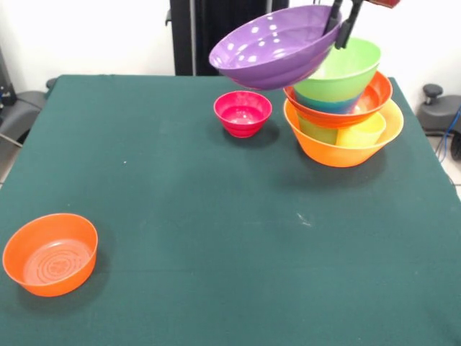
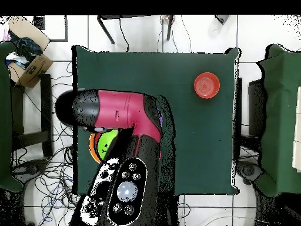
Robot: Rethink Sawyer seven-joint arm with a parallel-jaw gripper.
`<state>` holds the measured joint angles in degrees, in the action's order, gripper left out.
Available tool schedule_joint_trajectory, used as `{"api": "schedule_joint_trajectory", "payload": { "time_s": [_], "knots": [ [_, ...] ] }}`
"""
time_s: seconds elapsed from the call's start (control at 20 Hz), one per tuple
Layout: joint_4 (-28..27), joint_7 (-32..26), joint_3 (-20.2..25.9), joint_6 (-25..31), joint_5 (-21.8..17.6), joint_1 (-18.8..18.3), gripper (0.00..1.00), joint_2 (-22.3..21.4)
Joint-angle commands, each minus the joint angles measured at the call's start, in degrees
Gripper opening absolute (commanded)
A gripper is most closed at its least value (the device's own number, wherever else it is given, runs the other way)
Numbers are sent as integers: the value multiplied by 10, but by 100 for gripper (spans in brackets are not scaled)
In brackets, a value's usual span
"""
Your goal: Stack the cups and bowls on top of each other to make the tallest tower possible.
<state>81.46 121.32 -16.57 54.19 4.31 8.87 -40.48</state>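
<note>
Front view: the gripper (image 1: 344, 21) pinches the purple bowl's (image 1: 270, 49) rim, holding it tilted in the air beside the tower (image 1: 344, 119) — lime bowl topmost. Overhead view: the arm (image 2: 126, 147) hides the tower; small orange bowl (image 2: 206, 86) sits well apart.

Green-clothed table (image 1: 180, 216), white wall (image 1: 86, 36), tiled floor (image 2: 258, 35).

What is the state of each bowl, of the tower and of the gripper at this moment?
purple bowl: lifted, tilted, gripped at its rim.
gripper: shut on the purple bowl's rim.
tower: upright; lime green bowl on top, red-orange bowl under it, big orange bowl at the bottom.
pink bowl: upright on the table, alone, empty.
small orange bowl: upright, alone, empty.
</note>
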Motion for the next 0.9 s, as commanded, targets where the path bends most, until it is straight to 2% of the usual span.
{"api": "schedule_joint_trajectory", "payload": {
  "time_s": [0.05, 0.35, 0.55, 0.9],
  "knots": [
    [-30, 147, 18, 75, 16, 25, 0, 34],
    [3, 158, 10, 102, 23, 53, 0, -1],
    [17, 164, 11, 92, 26, 65, 0, -2],
    [8, 173, 12, 84, 35, 74, 0, 16]
  ]
}}
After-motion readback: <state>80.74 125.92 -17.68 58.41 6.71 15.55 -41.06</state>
